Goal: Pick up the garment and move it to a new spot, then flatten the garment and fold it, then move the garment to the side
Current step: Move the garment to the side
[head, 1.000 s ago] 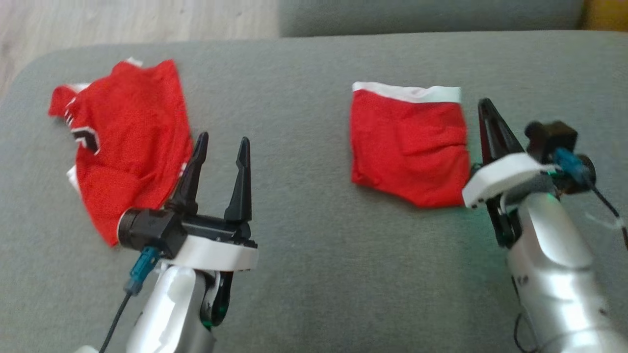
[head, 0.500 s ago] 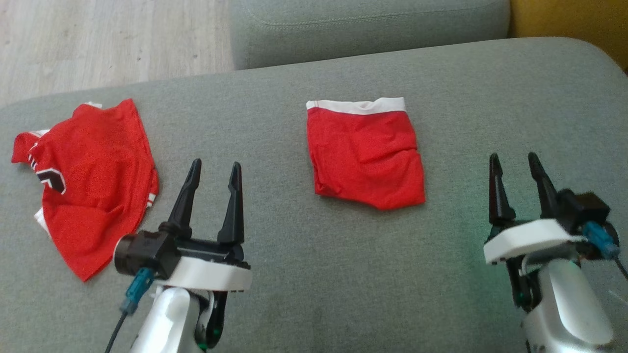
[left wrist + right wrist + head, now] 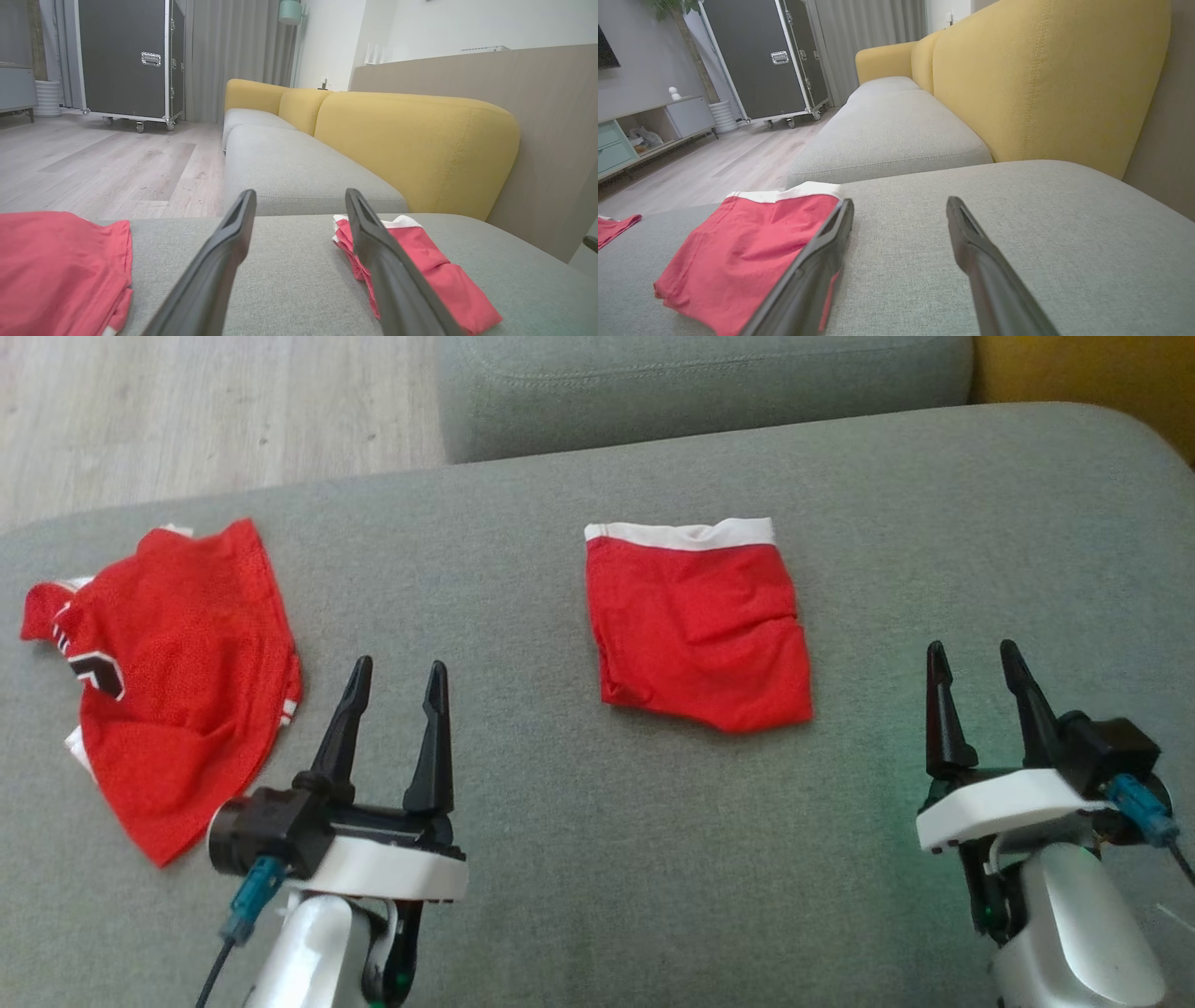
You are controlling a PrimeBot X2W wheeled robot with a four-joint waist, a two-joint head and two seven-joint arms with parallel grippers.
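Both pairs of jaws stand parted and empty: the left gripper [image 3: 400,670] and the right gripper [image 3: 972,649] point forward over the grey seat cushion [image 3: 560,877], touching no cloth. One second ago the right gripper was turned on its side, its tips close beside the right edge of the folded red garment [image 3: 695,625]. It has since pulled back and levelled out, and over the last half second both grippers barely moved. The head camera also shifted in that time, so the cloth's apparent slide is not real. That garment, white waistband on its far edge, lies ahead of the jaws, between the two grippers and nearer the right one, apart from both. Released and neat, it looks finished or nearly so. Counted: two grippers and two red garments, one folded, plus one loose red garment [image 3: 177,681] just left of the left jaws
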